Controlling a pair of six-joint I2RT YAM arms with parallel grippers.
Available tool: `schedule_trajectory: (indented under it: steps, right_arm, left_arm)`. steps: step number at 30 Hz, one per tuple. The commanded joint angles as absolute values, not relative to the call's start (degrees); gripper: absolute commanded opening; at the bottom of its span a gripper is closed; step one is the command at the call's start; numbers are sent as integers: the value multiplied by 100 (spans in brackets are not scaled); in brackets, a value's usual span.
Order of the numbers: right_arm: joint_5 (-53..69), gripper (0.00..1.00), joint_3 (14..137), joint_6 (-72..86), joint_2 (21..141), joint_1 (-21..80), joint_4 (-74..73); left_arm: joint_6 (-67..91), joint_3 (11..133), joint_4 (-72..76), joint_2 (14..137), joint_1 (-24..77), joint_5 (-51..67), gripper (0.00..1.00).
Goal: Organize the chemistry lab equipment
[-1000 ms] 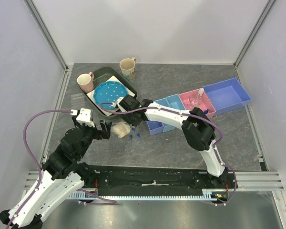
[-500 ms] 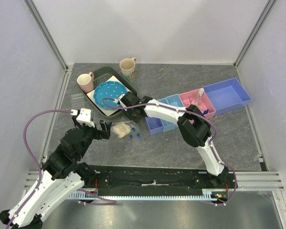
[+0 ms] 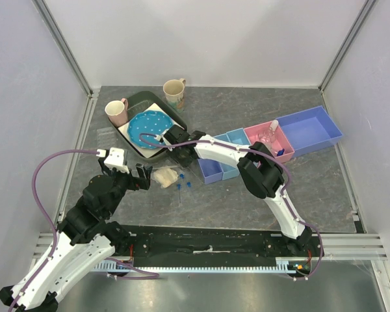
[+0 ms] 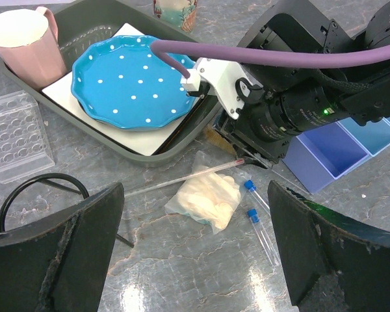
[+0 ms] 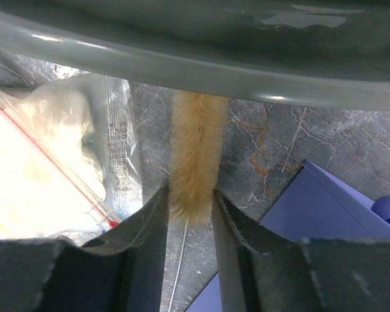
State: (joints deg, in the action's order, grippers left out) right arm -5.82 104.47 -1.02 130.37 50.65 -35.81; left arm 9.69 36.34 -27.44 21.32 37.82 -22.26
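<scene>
The right hand (image 5: 190, 198) pinches a tan brush (image 5: 195, 143) tight against the grey tray's near rim (image 5: 182, 65); the left hand (image 4: 195, 198) hangs wide.

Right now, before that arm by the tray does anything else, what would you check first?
1. Brush between the right jaws, bristles touched on both sides: ok.
2. Grip firm enough to lift: cannot tell.
3. Brush clear of the tray rim: not ok, it runs under the rim.
4. Bag outside the right jaws: ok, though close beside.
5. Left jaws wide open and empty: ok.
6. Blue bin nearby with room: ok.
</scene>
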Motion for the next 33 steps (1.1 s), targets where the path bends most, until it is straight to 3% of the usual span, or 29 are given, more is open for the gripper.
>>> schedule_trajectory:
  steps: [1,6,17,25,33]
  right_arm:
    - [-607,36,10626,-18,13210,4966,-3814]
    - [-642,22,10722,-70,13053,4975,-3858]
    - [-203,9,10582,-132,11999,4975,-3876]
    - [641,6,10134,-193,11435,4975,-3858]
    - [598,5,9870,-483,10908,4957,-3859]
  left_arm:
    - [800,3630,-2610,2153,3753,-2285,97]
    - [800,3630,-2610,2153,3753,-2285,97]
    - [800,3630,-2610,2171,3762,-2294,97]
    - [800,3630,-2610,2197,3753,-2303,96]
    - [800,3630,-2619,2171,3753,-2320,96]
